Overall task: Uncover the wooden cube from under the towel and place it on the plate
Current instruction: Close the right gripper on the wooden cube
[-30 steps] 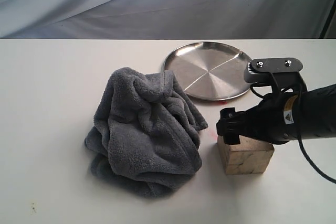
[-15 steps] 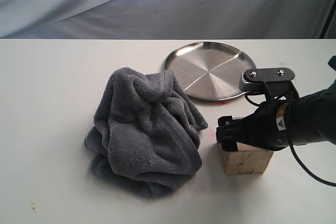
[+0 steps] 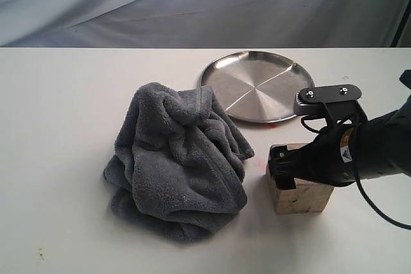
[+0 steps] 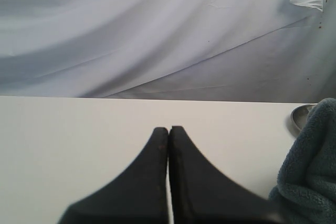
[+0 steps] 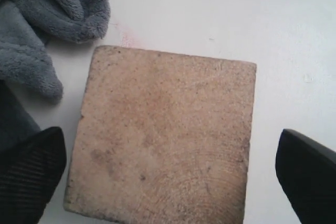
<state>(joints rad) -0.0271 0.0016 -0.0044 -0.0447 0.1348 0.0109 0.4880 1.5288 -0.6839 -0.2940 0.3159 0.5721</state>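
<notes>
Found the wooden cube [image 3: 300, 196] uncovered, standing flat on the table [image 3: 64, 126] just beside the towel [image 3: 176, 158] and clear of its folds. Noted the plate [image 3: 253, 88] beyond the cube, near but apart, with nothing on it. Observed the right gripper [image 5: 169, 174] directly over the cube, fingers spread wide to either side of two opposite faces; saw no contact with the wood. Judged nothing held. Recorded the cube's top face as near square, hence no long axis to favour, and roughly square-on to the line between the fingers. Found the left gripper [image 4: 168, 145] with fingers pressed together, holding nothing, absent from the exterior view and well away from the cube. Took the right arm as the nearer. Judged the coming move a straight descent over the cube, then closure across its sides. Flagged the towel's fringe, close to one finger beside the cube, as a possible snag.
</notes>
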